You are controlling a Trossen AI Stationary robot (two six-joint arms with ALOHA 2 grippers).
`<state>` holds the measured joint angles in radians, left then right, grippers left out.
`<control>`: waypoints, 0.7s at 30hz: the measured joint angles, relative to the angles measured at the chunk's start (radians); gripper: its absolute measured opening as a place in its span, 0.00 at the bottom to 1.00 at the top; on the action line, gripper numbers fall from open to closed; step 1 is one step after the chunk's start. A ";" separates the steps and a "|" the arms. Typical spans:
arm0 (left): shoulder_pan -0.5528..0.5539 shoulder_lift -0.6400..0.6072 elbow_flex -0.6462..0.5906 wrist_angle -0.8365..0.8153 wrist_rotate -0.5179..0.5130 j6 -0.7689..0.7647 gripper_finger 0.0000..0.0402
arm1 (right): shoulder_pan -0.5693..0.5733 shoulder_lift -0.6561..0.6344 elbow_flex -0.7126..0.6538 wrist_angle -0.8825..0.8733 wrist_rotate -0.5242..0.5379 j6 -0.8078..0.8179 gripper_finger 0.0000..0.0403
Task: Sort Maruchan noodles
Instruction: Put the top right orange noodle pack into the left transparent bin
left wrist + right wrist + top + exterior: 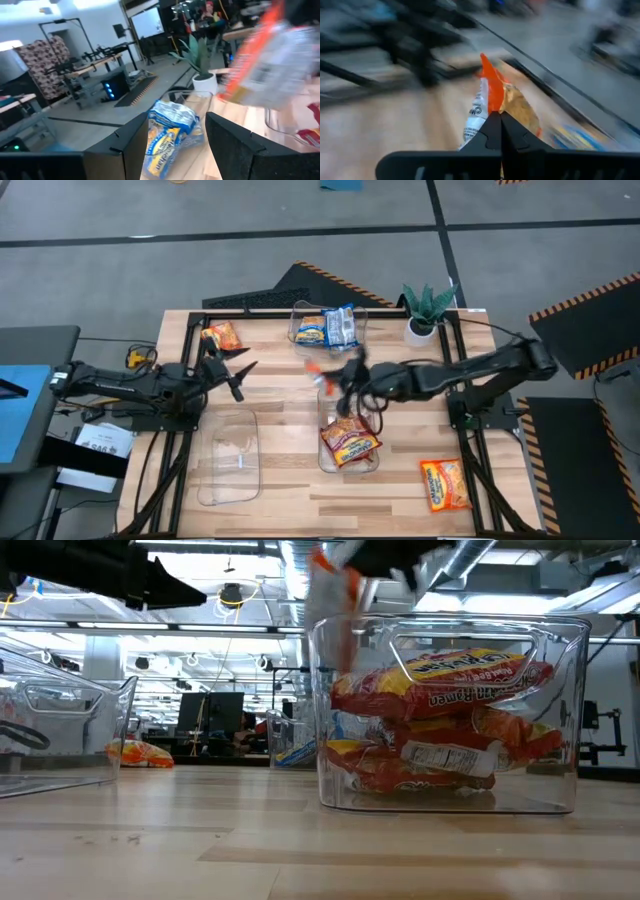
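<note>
1. I am seeing red-brown Maruchan noodle packets (349,442) filling the near clear plastic bin (372,467); an orange flat packet (444,484) is lying loose at five o'clock.
2. My right gripper (335,377), jaws clamped, is carrying an orange crinkly packet (492,107) at table centre.
3. The empty clear bin (229,457) is waiting at seven o'clock.
4. My left gripper (243,374), jaws apart, is idling at nine o'clock.
5. Blue packets (330,328) are sitting in the far bin (298,310); another orange packet (222,336) is remaining at eleven o'clock, and the potted plant (426,310) at one.
</note>
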<state>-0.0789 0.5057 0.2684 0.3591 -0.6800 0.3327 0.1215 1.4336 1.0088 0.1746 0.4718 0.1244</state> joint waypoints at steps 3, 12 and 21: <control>-0.003 -0.049 0.000 -0.026 -0.025 -0.010 0.47 | 0.017 0.100 0.001 0.221 -0.113 -0.045 0.02; -0.003 -0.116 0.000 -0.059 -0.044 -0.067 0.47 | 0.044 0.453 0.190 0.585 -0.423 -0.046 0.02; -0.003 -0.107 0.000 -0.065 -0.042 -0.082 0.47 | 0.040 0.760 0.500 0.581 -0.574 -0.032 0.02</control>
<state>-0.0814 0.3988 0.2684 0.2942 -0.7223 0.2508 0.1612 2.1933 1.5091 0.7559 -0.1020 0.0929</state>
